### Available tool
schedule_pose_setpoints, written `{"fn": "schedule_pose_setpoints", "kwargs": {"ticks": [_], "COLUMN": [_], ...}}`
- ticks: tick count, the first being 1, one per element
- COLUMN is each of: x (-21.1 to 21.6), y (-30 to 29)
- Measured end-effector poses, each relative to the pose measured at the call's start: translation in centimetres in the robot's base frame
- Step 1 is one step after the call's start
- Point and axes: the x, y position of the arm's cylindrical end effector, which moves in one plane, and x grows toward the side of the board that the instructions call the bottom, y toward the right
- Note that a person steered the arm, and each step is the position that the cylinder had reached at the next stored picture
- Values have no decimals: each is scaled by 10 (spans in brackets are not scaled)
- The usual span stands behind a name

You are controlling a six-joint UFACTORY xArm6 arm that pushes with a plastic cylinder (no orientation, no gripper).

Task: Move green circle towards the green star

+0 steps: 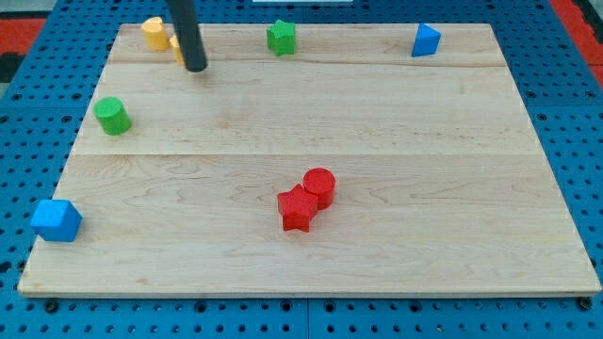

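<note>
The green circle sits near the board's left edge, in the upper half. The green star sits at the view's top, a little left of centre. My tip is at the end of the dark rod that comes down from the view's top. It stands above and to the right of the green circle, apart from it, and left of and below the green star. It is right beside a yellow block.
Two yellow blocks lie at the top left, one partly hidden behind the rod. A blue triangle is at the top right. A blue block is at the lower left. A red star touches a red circle at lower centre.
</note>
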Motion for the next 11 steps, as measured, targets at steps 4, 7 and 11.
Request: {"fn": "schedule_pose_setpoints", "kwargs": {"ticks": [4,7,11], "x": [40,124,64], "y": [-120,-85,-22]}}
